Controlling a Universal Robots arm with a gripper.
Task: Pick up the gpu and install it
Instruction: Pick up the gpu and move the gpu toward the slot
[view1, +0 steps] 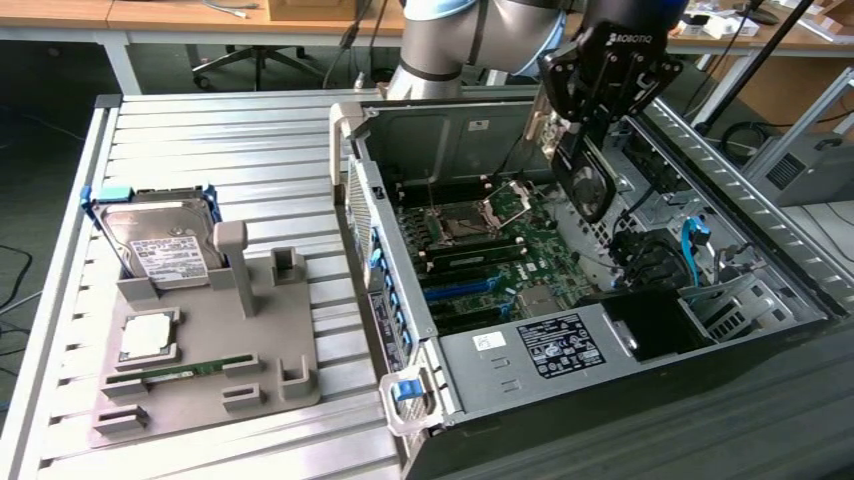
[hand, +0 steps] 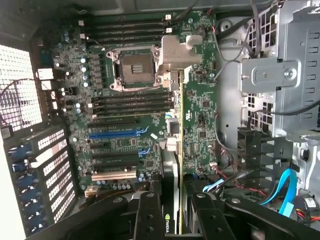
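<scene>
gpu edge-on between the jaws, partly hidden

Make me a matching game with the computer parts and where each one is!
1. gpu
2. hard drive
3. memory stick
4. blue cable

A. lying flat on the grey tray
B. resting inside the computer case
C. held in the gripper
D. propped up in the tray's upright slot

Pairs: 1-C, 2-D, 3-A, 4-B.
</scene>
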